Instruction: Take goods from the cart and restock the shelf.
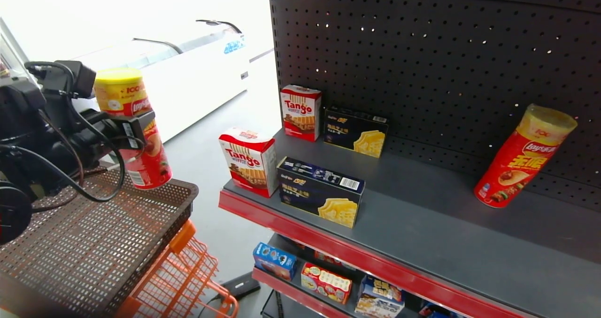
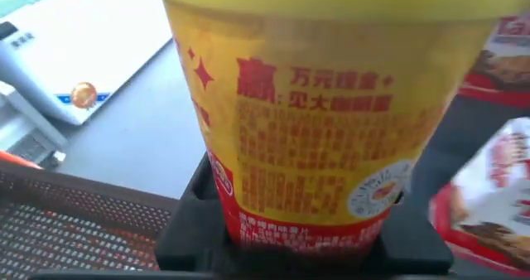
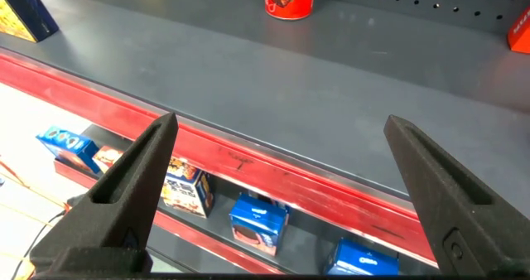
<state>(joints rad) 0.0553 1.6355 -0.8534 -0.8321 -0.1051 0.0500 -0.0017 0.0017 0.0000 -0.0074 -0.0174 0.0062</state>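
Over the cart's (image 1: pixel 94 243) far edge, your left end effector (image 1: pixel 137 129) is clamped on a chips can (image 1: pixel 151 165), held upright off the mesh. Your right end effector (image 3: pixel 279 127) hangs wide open above the shelf's (image 1: pixel 422 224) red front edge, gripping nothing. A 2nd can (image 1: pixel 523 160) stands in front of the shelf's back panel, and 4 snack boxes (image 1: pixel 319 191) stand near its left end.

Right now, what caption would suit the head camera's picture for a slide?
Left gripper holds a chip can above the cart's mesh tray, beside a shelf with wafer boxes and a standing can.
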